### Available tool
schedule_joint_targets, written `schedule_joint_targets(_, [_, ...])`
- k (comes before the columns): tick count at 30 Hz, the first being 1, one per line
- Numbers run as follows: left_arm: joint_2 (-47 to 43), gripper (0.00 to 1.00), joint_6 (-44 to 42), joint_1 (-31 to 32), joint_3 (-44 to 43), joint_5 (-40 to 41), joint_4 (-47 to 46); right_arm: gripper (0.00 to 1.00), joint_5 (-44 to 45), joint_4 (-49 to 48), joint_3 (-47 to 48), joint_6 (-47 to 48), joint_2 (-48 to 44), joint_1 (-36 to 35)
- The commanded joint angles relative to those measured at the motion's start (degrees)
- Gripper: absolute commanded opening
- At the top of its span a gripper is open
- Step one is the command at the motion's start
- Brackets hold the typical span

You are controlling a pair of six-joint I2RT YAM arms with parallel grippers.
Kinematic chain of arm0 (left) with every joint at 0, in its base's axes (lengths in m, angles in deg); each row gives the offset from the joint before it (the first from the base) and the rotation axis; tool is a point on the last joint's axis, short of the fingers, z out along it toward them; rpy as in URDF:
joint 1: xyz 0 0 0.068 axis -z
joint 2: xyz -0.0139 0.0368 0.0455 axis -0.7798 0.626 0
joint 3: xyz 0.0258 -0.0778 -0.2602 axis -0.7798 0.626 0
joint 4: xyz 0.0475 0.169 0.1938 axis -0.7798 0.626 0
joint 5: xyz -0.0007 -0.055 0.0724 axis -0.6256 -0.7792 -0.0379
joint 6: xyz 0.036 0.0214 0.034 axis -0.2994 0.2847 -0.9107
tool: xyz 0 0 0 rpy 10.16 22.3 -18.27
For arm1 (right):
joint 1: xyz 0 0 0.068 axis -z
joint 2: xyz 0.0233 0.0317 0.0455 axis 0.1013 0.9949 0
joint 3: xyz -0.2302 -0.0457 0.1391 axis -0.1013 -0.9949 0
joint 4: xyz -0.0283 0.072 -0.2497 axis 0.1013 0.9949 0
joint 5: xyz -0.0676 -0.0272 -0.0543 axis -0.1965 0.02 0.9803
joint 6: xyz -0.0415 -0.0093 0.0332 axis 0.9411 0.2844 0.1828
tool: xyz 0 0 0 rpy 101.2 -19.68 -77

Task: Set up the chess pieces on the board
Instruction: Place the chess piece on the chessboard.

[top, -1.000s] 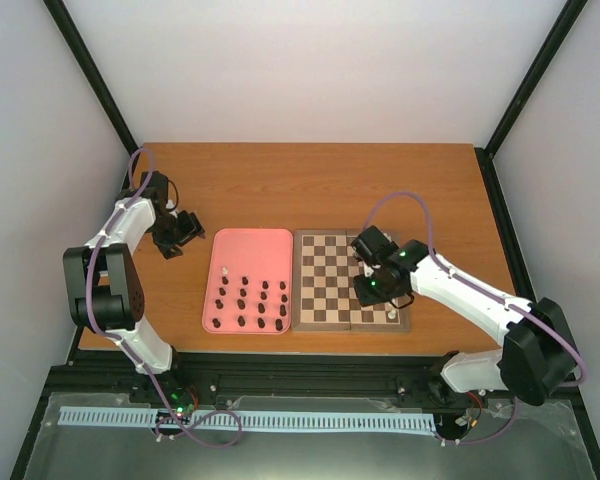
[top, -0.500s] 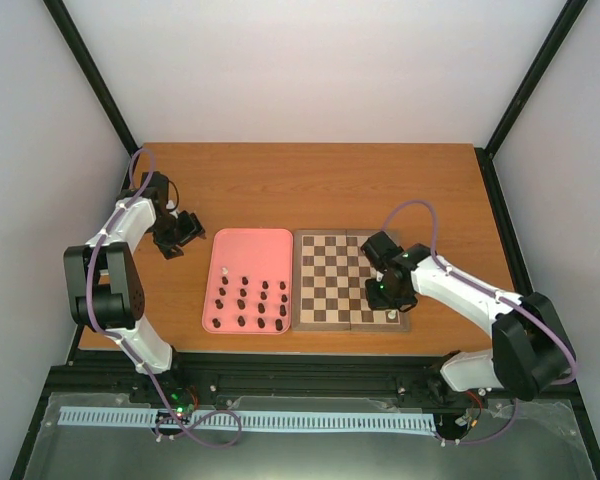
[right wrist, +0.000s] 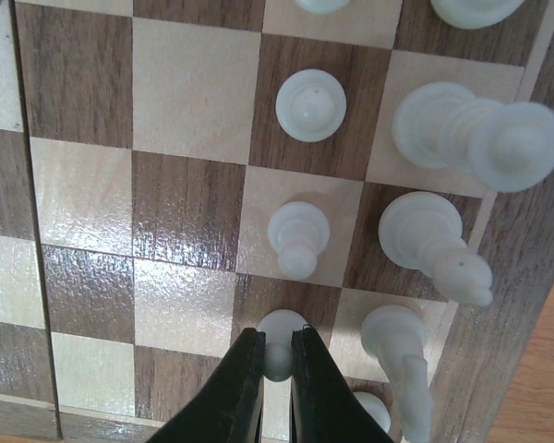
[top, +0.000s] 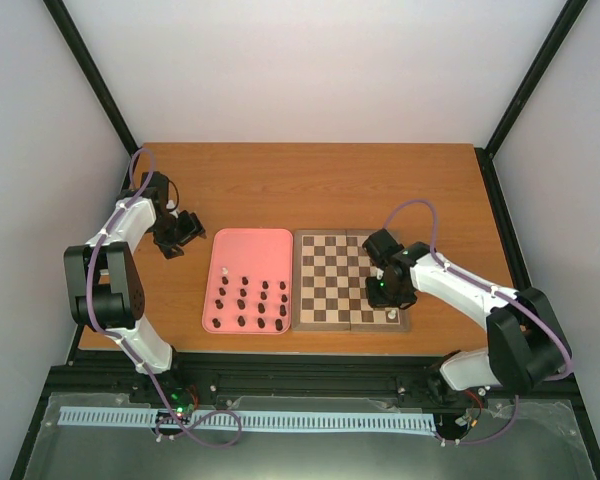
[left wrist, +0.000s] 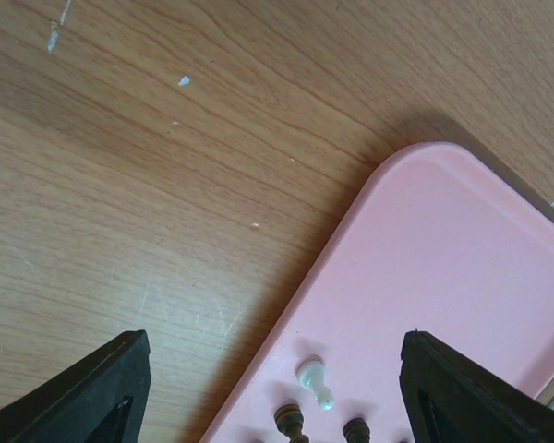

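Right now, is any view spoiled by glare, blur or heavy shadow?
Right wrist: a sheen on the left squares of the board, but the white pieces stay crisp. Left wrist: sharp, with a soft shadow on the table along the pink tray. Top external: evenly lit, no glare.

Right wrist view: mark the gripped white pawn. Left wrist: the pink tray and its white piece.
white pawn [right wrist: 282, 329], right wrist view, its visible rounded part.
pink tray [left wrist: 462, 249], left wrist view, bare floor.
white piece [left wrist: 314, 380], left wrist view, body.
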Motion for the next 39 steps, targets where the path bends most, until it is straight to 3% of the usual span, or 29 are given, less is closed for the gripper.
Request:
schedule_joint_targets(1, [0.1, 0.83, -1.1, -0.2, -0.9, -0.5, -1.1, 0.06, -0.9, -1.0, 0.4, 0.7, 1.3, 0.6])
schedule_joint_targets(16, [0.2, 0.83, -1.1, -0.2, -0.7, -0.7, -1.2, 0.1, -0.9, -0.5, -0.1, 1.1, 1.7, 0.7])
schedule_joint_targets(30, [0.3, 0.83, -1.1, -0.2, -0.5, -0.8, -1.4, 0.22, -2.9, 0.3, 0.3, 2.7, -1.7, 0.7])
schedule_joint_targets(39, [0.2, 0.83, -1.0, -0.2, -1.0, -1.4, -1.1, 0.28, -5.8, 9.5, 11.7, 3.8, -4.6, 0.4])
